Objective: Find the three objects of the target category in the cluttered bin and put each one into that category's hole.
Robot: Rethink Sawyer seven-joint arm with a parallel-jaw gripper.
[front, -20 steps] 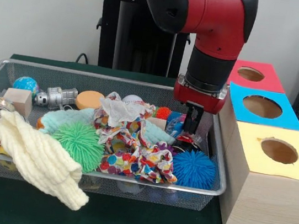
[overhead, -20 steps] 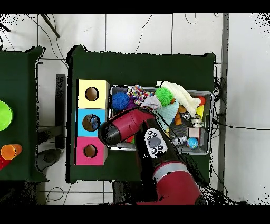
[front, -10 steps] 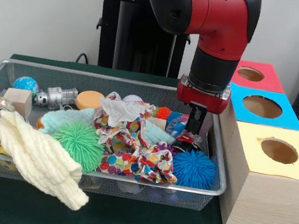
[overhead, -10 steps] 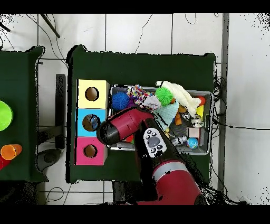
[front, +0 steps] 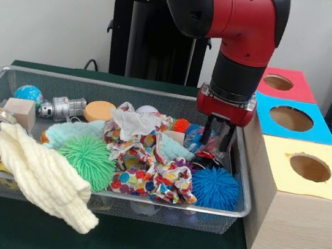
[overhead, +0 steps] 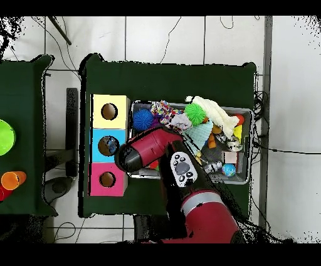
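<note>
the end effector (front: pixel 217 149) hangs spread and empty at the wire bin's (front: pixel 240 172) box-side end, just above a dark object (front: pixel 205 161) beside the blue spiky ball (front: pixel 215 188). risk: a finger could snag the patterned cloth (front: pixel 148 165) or slip off.

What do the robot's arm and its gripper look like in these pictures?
The arm is thick, with rounded, glossy red shells and black sections between them. A black cylindrical wrist ends in a red collar with small silver marks. The gripper below it has two thin black jaws. In the overhead view, a white panel with dark buttons sits on the arm. Loose cables show on the floor.
</note>
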